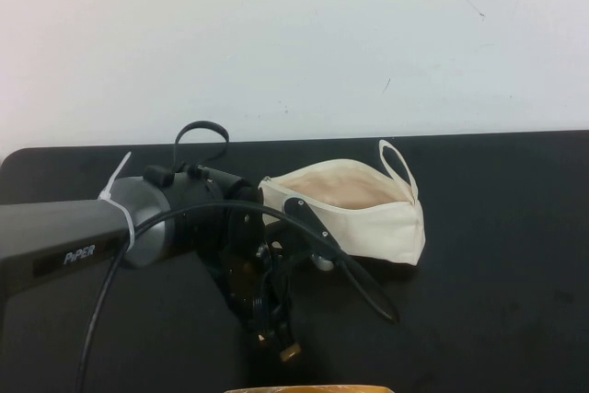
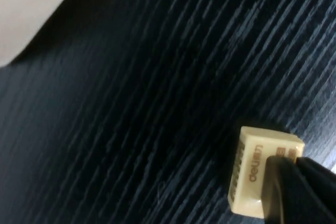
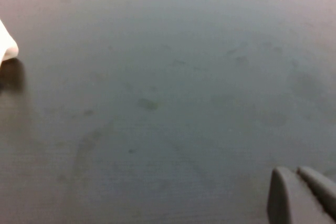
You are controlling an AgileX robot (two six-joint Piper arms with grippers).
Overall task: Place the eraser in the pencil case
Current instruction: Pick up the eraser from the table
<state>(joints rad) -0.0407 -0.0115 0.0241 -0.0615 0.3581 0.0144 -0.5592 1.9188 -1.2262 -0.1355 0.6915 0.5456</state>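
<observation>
The pencil case lies on the black table right of centre, its mouth open upward showing beige lining, with a loop strap at its far right end. My left gripper points down at the table in front of the case's left end. In the left wrist view it is shut and empty at the eraser, a pale yellow block with brown print, on the table. The eraser shows as a tan bit at the fingertips in the high view. My right gripper is shut and empty over bare table; it is outside the high view.
A yellow-orange edge peeks in at the bottom of the high view. The left arm's black cable loops in front of the case. A white corner shows at the side of the right wrist view. A pale wall stands behind the table.
</observation>
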